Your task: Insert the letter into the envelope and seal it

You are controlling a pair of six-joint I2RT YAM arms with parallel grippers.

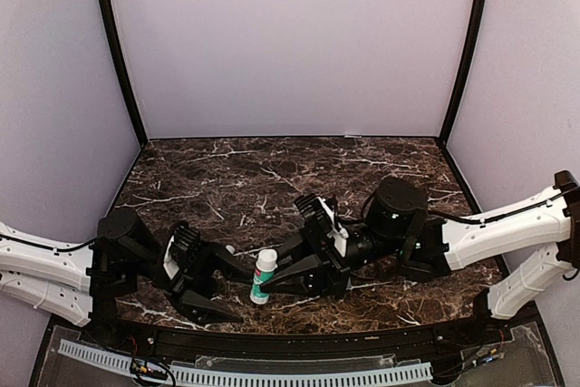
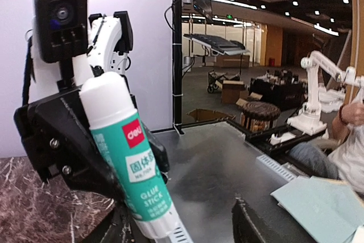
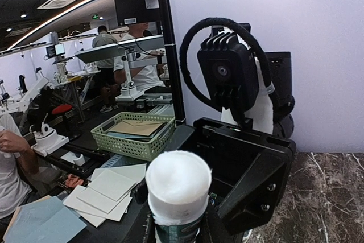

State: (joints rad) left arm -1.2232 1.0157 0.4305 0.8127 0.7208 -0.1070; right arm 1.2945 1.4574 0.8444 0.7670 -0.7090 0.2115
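Table (image 1: 272,178): a dark marble-patterned top is seen, enclosed by pale walls at the back and sides.
Glue stick (image 1: 263,276): it is seen upright near the front edge of the table, between the two grippers; a white cap and a green-and-white label are shown.
Right gripper (image 1: 276,280): it is closed on the glue stick, with the black jaws pressed against both sides of the tube, as shown in the left wrist view.
Left gripper (image 1: 240,292): its fingers are spread apart just beside the lower part of the glue stick; a gap is left on at least one side, and nothing is held.
Arms: both are stretched low over the table and are brought together at the middle front.
Letter and envelope: their place cannot be told from these views.
Basket (image 3: 133,140): a green mesh basket with flat tan paper in it is seen beyond the table edge, with pale sheets (image 3: 111,189) stacked near it.
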